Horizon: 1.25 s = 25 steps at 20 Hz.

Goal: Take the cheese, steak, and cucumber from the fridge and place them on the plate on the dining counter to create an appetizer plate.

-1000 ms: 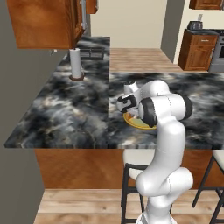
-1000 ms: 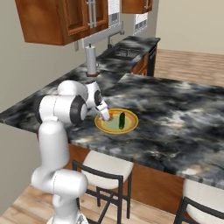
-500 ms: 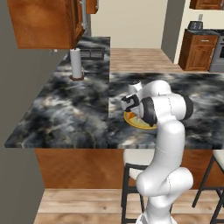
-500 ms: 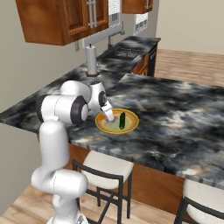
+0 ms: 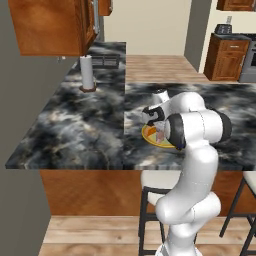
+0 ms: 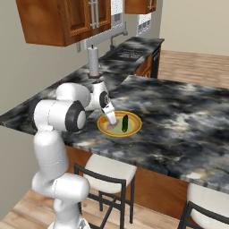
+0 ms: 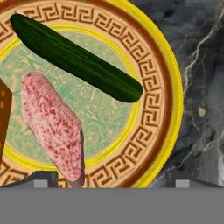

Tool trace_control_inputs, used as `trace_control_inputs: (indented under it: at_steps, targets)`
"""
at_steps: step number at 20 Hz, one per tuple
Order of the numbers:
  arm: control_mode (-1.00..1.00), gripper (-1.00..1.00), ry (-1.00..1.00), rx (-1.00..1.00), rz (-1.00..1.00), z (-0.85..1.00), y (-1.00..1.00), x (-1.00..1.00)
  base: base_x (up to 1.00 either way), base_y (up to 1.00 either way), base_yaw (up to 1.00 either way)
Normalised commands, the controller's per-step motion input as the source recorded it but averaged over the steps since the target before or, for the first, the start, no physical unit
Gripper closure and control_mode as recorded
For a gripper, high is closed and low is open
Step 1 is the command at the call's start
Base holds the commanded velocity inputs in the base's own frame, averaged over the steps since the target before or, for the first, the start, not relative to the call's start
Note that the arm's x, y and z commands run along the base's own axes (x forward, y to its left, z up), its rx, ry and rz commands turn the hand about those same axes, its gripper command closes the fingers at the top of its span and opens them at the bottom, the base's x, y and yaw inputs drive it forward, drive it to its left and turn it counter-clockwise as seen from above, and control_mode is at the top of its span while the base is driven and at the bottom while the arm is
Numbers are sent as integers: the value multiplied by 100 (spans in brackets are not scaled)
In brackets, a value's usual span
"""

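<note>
On the dining counter (image 6: pixel 179 112), near its front edge: one plate (image 7: pixel 148 57), yellow-rimmed with a key-pattern border.

Contents of plate:
- cucumber (image 7: pixel 76 59), dark green, lying across the pale centre.
- steak (image 7: pixel 54 127), pinkish slab, beside the cucumber and apart from it, one end reaching onto the rim.
- cheese (image 7: pixel 3 118), an orange-brown edge just visible at the side of the hand view, beside the steak.

Tool (image 6: pixel 109 119): directly above the plate, jaws spread wide, holding nothing.

Progress, as judged: all three foods appear delivered; the steak looks freshly set down. Remaining: withdraw the arm.
</note>
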Motion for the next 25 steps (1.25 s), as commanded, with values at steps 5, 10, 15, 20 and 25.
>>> trace_control_inputs:
  at_steps: [5,10,15,20,25]
  targets:
    - [-100,-100,-23,-1,0,80,3,-92,0,0,0]
    - [-100,-100,-37,-3,3,88,1,-100,0,0,0]
    - [-100,-100,-34,0,10,92,0,-96,0,0,0]
    - [-100,-100,-25,-1,15,100,0,-75,0,0,0]
    - [-100,-100,-20,-9,20,99,0,-74,0,0,0]
